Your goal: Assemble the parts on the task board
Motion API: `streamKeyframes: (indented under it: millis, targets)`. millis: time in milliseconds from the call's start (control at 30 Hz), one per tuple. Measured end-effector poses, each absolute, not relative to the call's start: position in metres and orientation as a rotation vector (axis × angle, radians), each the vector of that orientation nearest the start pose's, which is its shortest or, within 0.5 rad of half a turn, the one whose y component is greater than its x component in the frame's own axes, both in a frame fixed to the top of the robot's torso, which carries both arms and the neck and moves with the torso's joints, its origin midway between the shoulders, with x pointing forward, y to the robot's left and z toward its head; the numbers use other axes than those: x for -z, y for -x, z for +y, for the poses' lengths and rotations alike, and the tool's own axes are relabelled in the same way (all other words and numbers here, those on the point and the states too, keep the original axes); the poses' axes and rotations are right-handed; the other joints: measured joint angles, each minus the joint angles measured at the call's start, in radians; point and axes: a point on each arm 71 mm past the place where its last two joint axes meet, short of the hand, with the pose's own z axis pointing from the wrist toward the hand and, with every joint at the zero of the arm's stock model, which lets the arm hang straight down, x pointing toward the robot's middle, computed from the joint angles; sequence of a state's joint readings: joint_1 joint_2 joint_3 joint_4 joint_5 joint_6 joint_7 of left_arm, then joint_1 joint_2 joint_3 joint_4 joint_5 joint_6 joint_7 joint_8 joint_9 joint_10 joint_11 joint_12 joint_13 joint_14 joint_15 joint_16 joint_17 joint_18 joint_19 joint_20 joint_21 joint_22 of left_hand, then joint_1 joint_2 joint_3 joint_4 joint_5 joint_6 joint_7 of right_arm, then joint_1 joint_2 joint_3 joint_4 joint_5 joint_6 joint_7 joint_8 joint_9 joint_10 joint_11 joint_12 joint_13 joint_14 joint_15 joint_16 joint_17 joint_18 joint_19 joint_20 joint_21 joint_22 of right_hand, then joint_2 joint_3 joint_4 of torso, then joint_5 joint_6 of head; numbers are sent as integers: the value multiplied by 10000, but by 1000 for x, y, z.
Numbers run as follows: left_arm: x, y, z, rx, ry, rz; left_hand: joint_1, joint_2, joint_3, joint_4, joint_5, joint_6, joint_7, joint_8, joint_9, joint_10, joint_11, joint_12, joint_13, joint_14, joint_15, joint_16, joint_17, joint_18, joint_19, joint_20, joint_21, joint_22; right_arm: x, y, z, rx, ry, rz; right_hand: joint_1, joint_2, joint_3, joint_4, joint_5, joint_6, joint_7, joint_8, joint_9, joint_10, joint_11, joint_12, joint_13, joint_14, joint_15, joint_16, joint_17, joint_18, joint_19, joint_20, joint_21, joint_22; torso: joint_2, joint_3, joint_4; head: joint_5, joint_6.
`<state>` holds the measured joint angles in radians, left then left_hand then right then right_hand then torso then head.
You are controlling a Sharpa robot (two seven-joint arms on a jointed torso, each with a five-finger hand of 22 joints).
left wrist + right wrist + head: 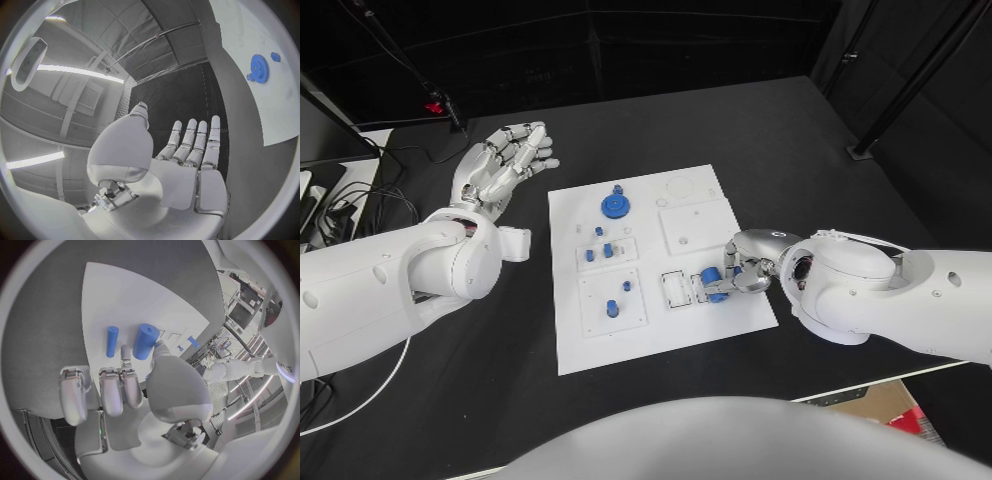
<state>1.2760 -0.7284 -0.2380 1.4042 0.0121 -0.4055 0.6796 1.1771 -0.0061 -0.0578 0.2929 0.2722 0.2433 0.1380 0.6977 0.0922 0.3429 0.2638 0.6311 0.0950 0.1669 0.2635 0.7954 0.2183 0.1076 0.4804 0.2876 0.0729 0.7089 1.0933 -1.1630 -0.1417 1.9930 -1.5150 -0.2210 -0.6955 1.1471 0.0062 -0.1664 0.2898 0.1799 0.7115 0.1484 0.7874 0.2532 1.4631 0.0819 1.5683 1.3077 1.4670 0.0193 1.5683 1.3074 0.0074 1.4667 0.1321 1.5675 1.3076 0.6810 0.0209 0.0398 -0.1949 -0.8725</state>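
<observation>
The white task board (pixel 678 322) lies mid-table. A blue gear (pixel 616 205) sits near its far end, with several small blue parts (pixel 612 308) on the plates nearer me. My right hand (pixel 750 265) is at the board's right edge. Its thumb and a finger pinch the end of a thick blue cylinder (pixel 145 341), while the other fingers (pixel 100 390) are curled. A thinner blue cylinder (pixel 112 341) lies beside it on the board. My left hand (pixel 509 155) hovers left of the board's far corner with its fingers (pixel 197 142) straight and apart, holding nothing. The gear (pixel 259 68) is off to its side.
Square white sub-plates (pixel 695 225) sit on both halves of the board. Black table (pixel 776 140) surrounds the board. Cables and a stand (pixel 437 105) sit at the far left, and a pole base (pixel 865 152) stands at the far right.
</observation>
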Motion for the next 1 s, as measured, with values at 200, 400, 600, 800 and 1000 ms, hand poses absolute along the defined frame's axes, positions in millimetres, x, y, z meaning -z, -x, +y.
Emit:
streamKeyframes:
  millis: [200,400,600,800,1000]
  targets:
    - [198,-500,196,15113,9020,12771,0,0,0,0,0,0,0,0,0,0,0,0,0,0,0,0,0,-1,0,0,0,0,239,-357,-240,-2144,-673,20634,1,0,0,0,0,0,0,-1,-1,0,0,0,0,0,0,0,0,0,0,0,0,0,0,1,0,-40,0]
    - [198,-500,196,15125,9018,12777,0,0,0,0,0,0,0,0,0,0,0,0,1,0,0,0,1,-1,0,0,0,0,241,-358,-238,-2162,-641,20670,56,53,29,29,51,4,-69,26,47,37,-36,0,0,0,1,0,-1,0,0,0,0,0,4,1,0,-53,-1]
    - [198,-500,196,15131,9018,12779,0,0,0,0,0,0,0,-1,1,0,0,0,1,0,0,0,1,-1,0,0,0,0,242,-360,-237,-2162,-632,20662,96,90,28,29,171,-27,-83,74,46,37,-36,0,0,0,1,0,-1,0,0,1,0,-1,6,3,-1,-64,-1]
    - [198,-500,196,15142,9018,12785,0,-1,0,0,0,0,0,-1,1,0,0,0,1,0,0,0,1,-1,0,0,0,1,241,-361,-235,-2205,-614,20644,205,199,28,28,325,-341,20,-181,48,37,-36,0,-1,0,1,0,-1,1,0,1,0,-1,6,6,-1,-69,-1]
    - [198,-500,196,15142,9018,12785,0,0,0,0,0,0,0,-1,1,0,0,0,1,0,0,0,2,0,0,0,0,1,242,-362,-234,-2252,-630,20657,383,376,-17,-16,499,-550,115,-182,226,19,59,0,-1,-1,1,0,-1,0,0,1,0,-1,6,7,-1,-63,-1]
